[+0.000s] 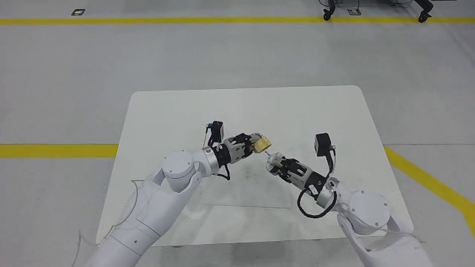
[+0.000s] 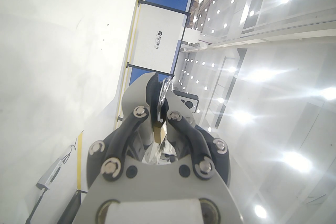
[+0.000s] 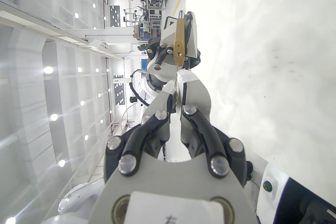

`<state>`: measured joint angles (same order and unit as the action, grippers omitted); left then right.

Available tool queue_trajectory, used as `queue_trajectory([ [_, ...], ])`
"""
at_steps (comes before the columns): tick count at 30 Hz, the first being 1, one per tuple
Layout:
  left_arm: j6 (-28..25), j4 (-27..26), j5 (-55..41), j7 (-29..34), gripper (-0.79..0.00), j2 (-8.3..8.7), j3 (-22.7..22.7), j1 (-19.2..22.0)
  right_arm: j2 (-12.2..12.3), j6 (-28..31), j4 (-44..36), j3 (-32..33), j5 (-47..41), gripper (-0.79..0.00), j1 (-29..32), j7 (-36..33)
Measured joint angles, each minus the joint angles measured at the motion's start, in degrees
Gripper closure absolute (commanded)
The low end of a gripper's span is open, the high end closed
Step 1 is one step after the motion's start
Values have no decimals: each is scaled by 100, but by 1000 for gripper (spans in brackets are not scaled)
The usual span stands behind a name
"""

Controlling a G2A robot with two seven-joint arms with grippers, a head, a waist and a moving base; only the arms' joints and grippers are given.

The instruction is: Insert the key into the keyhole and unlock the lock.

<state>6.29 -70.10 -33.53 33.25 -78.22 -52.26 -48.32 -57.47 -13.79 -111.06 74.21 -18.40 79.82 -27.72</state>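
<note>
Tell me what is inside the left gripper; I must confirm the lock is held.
The brass lock is clamped between the left gripper's fingers, keyhole end facing the right gripper, which pinches the key. The pads close on its shackle, which shows only partly.

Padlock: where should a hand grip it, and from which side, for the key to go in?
Grip the padlock by its metal shackle, coming from the side away from the keyhole. The shackle likely gives a firm seat, and the left hand, shut on it this way, leaves the narrow keyhole face bare toward the right hand.
</note>
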Motion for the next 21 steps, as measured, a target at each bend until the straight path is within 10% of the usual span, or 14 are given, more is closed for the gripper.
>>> queue_trajectory([
  [21, 191, -21, 171, 69, 0, -47, -96, -55, -68, -136, 151, -41, 7, 0, -113, -70],
])
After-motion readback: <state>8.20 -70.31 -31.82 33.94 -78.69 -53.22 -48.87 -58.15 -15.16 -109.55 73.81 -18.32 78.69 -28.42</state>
